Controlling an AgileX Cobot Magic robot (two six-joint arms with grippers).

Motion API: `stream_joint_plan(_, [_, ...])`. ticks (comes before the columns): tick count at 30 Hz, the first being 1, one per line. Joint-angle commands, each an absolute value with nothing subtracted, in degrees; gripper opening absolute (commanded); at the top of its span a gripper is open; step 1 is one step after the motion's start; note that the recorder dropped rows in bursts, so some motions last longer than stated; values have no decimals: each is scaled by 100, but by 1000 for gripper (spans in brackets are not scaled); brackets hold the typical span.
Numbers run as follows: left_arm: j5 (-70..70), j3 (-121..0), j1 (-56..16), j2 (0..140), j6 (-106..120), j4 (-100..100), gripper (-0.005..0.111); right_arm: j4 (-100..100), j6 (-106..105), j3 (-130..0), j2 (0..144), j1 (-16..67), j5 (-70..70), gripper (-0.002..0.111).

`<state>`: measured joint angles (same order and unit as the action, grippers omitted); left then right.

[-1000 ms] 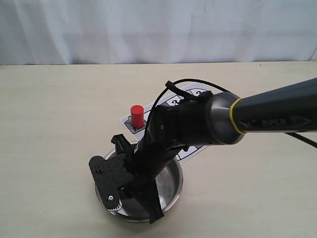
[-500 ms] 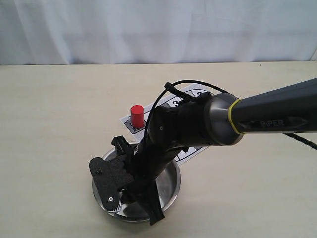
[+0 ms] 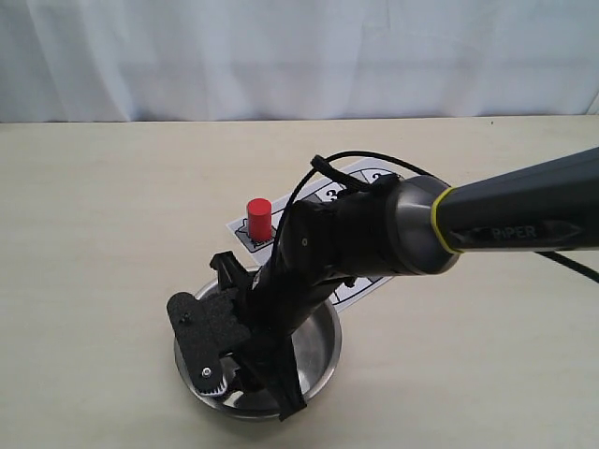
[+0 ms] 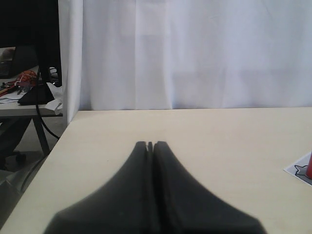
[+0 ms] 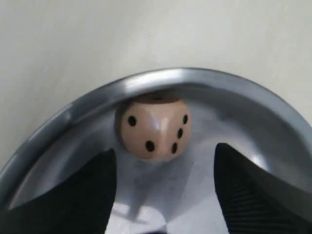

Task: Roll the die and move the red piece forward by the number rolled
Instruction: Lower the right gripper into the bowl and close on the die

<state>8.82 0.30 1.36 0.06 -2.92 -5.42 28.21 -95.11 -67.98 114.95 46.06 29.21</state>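
Though still in the bowl (image 3: 323,351), right gripper (image 5: 163,195) slightly leftward.

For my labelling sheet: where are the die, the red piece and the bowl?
die (image 5: 153,127): right wrist view, edge between its two pip faces.
red piece (image 3: 258,220): exterior view, its side wall.
bowl (image 5: 161,77): right wrist view, shiny rim.

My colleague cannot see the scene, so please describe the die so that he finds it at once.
Find the steel bowl on the pale table, beside the numbered board. The die lies inside, against the wall, just ahead of the open right gripper. It is a small tan cube with dark pips, unlike the red piece, a cylinder on the board.
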Motion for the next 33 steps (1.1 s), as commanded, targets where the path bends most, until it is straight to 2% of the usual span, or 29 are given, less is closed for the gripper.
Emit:
stream_joint_plan(1, [826, 0, 136, 0, -303, -530, 0, 3217, -9612, -6787, 11512, 4615, 2812, 57])
stream_joint_plan(27, [815, 0, 136, 0, -303, -530, 0, 3554, -9848, -6787, 11786, 4615, 2999, 57])
stream_joint_plan(29, [815, 0, 136, 0, -303, -530, 0, 3554, -9848, -6787, 11786, 4615, 2999, 52])
stream_joint_plan(33, [815, 0, 136, 0, -303, -530, 0, 3554, -9848, -6787, 11786, 4615, 2999, 31])
